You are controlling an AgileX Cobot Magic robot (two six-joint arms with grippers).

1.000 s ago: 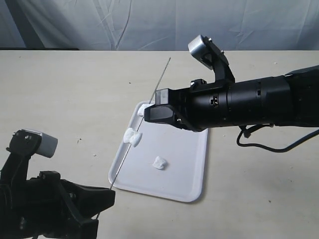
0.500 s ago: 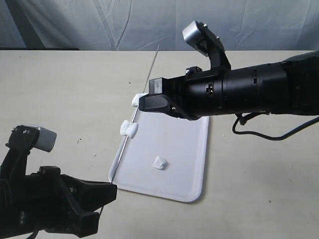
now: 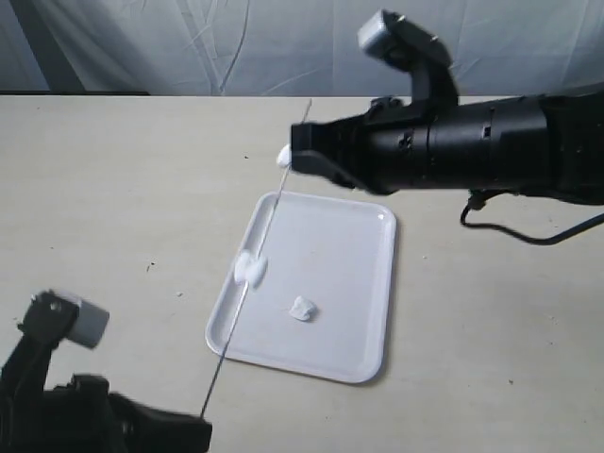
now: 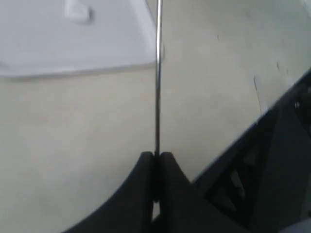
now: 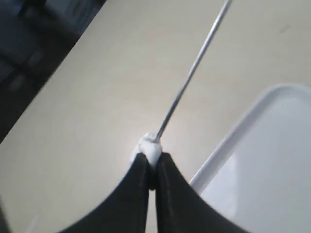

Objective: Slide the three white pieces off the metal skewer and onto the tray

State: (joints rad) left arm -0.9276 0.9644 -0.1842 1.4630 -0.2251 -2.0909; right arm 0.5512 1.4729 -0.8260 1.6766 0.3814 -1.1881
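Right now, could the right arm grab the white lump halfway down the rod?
Probably not at once: the right gripper is shut on another white piece near the skewer's far end. Nothing covers the middle piece, so after letting go the way looks free.

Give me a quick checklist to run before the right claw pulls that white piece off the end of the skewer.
1. Left claw clamped on the metal skewer: ok.
2. Right claw pinching the top white piece: ok.
3. Top white piece free of the skewer: not ok, the rod's tip extends past it.
4. Top white piece above the tray: not ok, it looks outside the far rim.
5. Middle white piece threaded on the skewer, over the tray's edge: ok.
6. Loose white piece lying inside the tray: ok.
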